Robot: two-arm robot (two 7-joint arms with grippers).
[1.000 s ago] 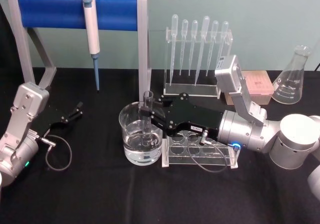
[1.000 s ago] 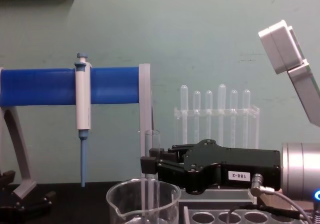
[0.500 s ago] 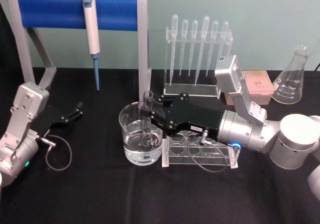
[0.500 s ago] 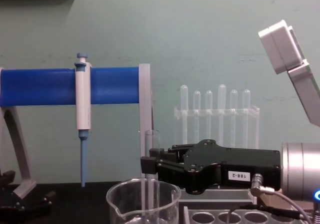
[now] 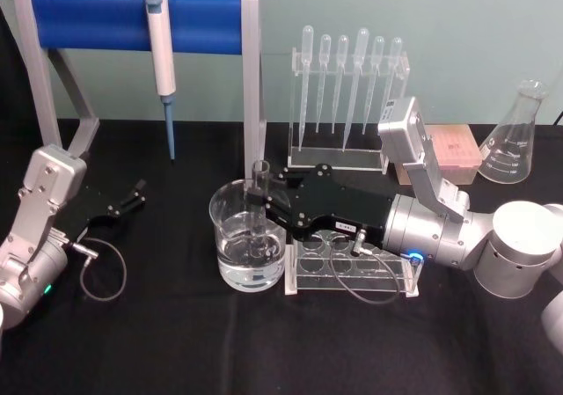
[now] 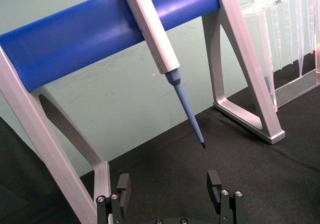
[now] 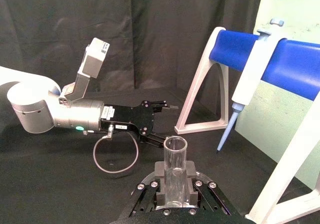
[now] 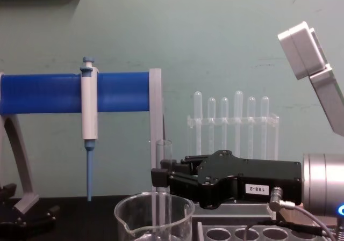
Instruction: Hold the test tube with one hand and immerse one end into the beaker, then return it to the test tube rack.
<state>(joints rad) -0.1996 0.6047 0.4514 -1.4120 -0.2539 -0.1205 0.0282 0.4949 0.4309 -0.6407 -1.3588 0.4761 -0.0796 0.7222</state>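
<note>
Glass test tube point(image 5: 260, 179), gripped by the right hand point(image 5: 257, 206), dips into the beaker point(image 5: 230, 247) beneath; a sideways pull could crack it. Left hand point(image 5: 134, 194) rests open, well aside.

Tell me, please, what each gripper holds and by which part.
The right gripper holds the test tube near its open top, its lower end in the beaker. The left gripper, parked at left, is open and empty.
</note>
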